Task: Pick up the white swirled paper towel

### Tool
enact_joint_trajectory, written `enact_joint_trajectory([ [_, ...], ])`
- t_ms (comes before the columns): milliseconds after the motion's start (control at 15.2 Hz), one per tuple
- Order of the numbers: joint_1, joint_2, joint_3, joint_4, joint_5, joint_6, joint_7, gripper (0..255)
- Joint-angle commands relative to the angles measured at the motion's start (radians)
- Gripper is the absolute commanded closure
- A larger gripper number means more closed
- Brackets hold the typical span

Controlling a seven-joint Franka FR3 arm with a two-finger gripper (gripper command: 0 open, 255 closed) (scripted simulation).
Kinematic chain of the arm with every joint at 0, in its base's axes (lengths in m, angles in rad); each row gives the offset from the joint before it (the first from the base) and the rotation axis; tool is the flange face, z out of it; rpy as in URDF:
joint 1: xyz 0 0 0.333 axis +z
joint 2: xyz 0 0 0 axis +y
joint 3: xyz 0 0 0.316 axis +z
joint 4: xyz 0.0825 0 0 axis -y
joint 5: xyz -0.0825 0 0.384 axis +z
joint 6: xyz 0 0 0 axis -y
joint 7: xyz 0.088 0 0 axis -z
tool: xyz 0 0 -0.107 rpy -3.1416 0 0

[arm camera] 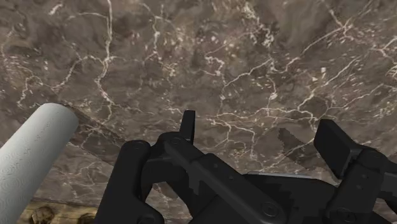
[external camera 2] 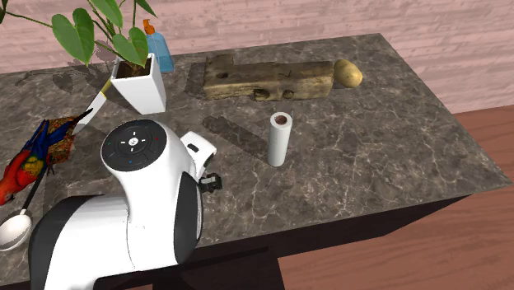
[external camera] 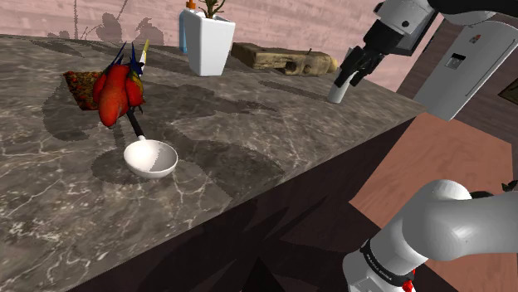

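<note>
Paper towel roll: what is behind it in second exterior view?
Behind the paper towel roll lies a weathered wooden slab, a potato at its end; the roll hides neither.

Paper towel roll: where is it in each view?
Shoulder view: upper right, paper towel roll standing below the jaws.
Second exterior view: roll at centre, in front of the wooden slab.
Wrist view: roll beside the open jaws, outside them.
Shared landmark: the wooden slab.

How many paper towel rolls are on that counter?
1. The paper towel roll stands upright on the marble counter, near the wooden block. The arm covers part of the counter in the second exterior view, so another could be hidden.
</note>
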Motion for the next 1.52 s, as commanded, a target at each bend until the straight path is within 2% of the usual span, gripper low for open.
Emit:
enact_joint_trajectory([
  [0,0.0,0.0,0.0,0.0,0.0,0.0,0.0,0],
  [462,-0.016,0.162,-0.137,0.196,-0.048,-0.041,-0.159,0],
  [858,-0.016,0.334,-0.255,0.412,-0.05,-0.091,-0.302,0],
  [1188,-0.015,0.51,-0.363,0.637,-0.009,-0.152,-0.433,0],
  [1452,-0.035,0.689,-0.46,0.865,0.072,-0.227,-0.554,0],
])
